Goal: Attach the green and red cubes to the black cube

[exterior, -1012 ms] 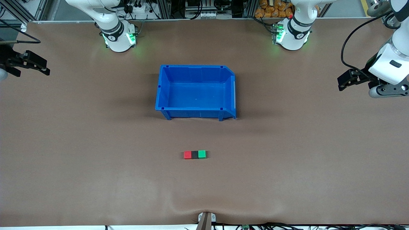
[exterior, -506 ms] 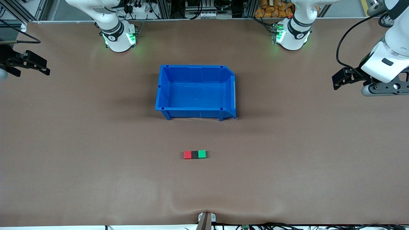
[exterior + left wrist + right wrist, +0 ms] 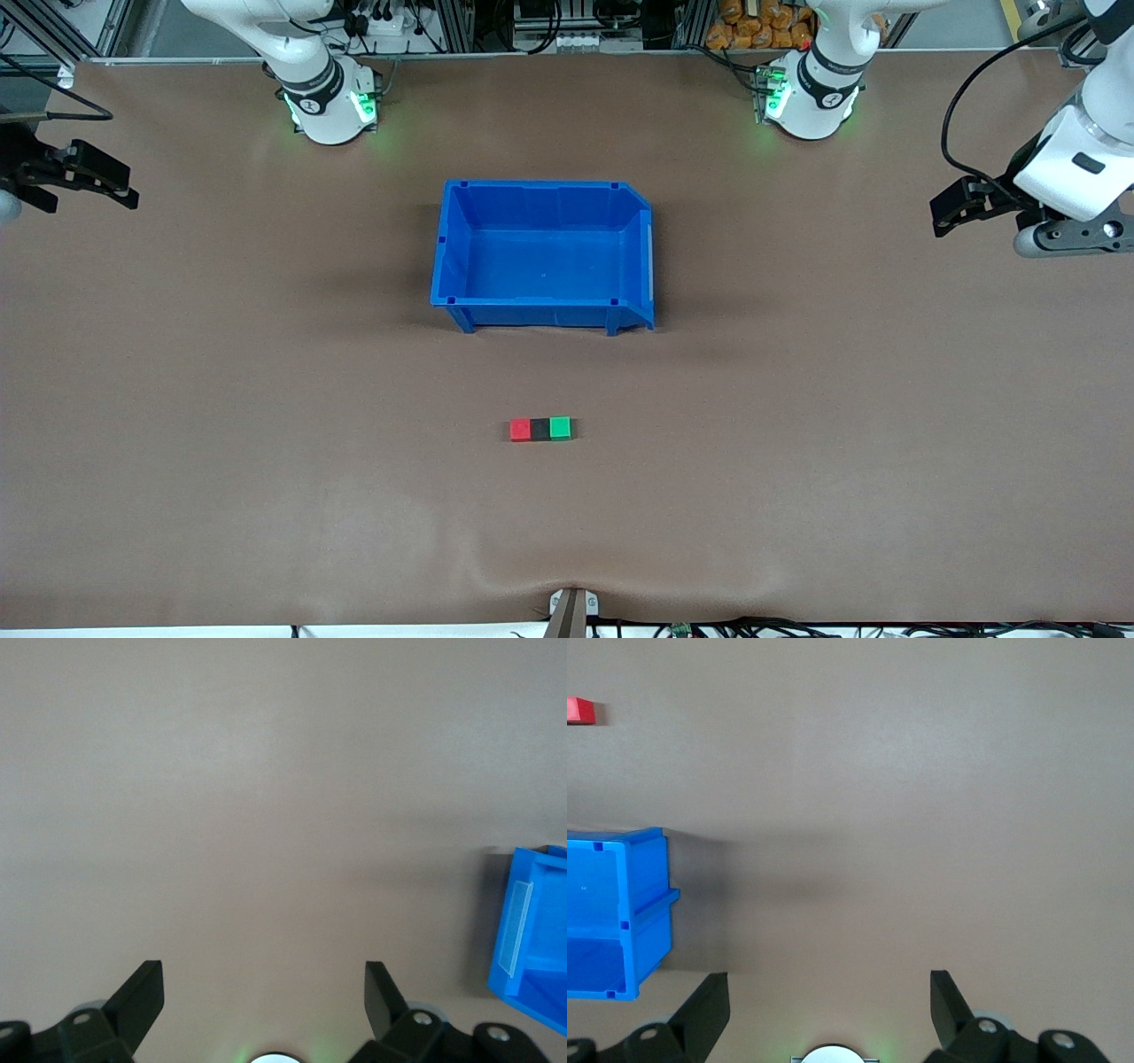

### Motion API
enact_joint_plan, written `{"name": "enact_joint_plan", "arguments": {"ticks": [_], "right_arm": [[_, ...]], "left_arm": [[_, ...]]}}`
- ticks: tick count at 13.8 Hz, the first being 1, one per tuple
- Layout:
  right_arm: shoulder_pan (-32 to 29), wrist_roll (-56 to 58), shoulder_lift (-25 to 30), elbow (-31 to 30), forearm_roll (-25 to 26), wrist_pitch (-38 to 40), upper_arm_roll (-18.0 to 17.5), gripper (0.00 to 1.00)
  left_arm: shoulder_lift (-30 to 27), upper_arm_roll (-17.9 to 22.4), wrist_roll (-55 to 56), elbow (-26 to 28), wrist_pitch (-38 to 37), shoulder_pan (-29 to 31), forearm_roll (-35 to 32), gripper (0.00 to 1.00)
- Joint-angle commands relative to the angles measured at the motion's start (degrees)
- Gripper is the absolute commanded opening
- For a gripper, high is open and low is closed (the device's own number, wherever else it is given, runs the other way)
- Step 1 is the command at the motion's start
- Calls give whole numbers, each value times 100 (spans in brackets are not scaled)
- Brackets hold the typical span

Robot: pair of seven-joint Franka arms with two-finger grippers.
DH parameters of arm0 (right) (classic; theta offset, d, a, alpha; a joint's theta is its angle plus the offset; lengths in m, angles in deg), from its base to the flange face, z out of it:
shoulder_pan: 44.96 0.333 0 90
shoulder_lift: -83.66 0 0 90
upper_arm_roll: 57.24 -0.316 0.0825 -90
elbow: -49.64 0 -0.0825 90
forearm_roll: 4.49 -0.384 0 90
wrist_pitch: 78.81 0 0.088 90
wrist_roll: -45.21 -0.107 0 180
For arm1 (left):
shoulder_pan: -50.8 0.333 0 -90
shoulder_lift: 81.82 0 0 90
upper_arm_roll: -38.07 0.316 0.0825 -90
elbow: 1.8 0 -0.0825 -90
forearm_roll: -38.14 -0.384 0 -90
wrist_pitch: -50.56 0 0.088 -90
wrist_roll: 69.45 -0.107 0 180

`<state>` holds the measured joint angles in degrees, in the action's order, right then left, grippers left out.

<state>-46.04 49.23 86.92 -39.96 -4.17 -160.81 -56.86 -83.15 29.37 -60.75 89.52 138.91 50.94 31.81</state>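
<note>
Brown table [image 3: 266, 399], blue bin [image 3: 542, 190], cables along edge [image 3: 797, 627]

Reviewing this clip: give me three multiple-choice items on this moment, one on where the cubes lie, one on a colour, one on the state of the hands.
1. Where is the row of cubes?
A. In the blue bin
B. On the table, nearer the front camera than the bin
C. In a hand

2. Which cube is in the middle?
A. Red
B. Green
C. Black

3. How are both hands?
A. Open, empty
B. Shut on cubes
C. One holds the bin

B: the red cube, black cube and green cube sit below the blue bin.
C: black sits between red and green.
A: left hand and right hand show spread fingers over bare table.
</note>
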Motion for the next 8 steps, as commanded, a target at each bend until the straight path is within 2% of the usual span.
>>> {"name": "enact_joint_plan", "arguments": {"ticks": [1,8], "right_arm": [[3,-42,8,30,48,52,-2,100],[3,-42,8,30,48,52,6,100]], "left_arm": [[-236,61,-150,35,-204,56,315,100],[-289,44,-150,-43,-328,56,387,100]]}}
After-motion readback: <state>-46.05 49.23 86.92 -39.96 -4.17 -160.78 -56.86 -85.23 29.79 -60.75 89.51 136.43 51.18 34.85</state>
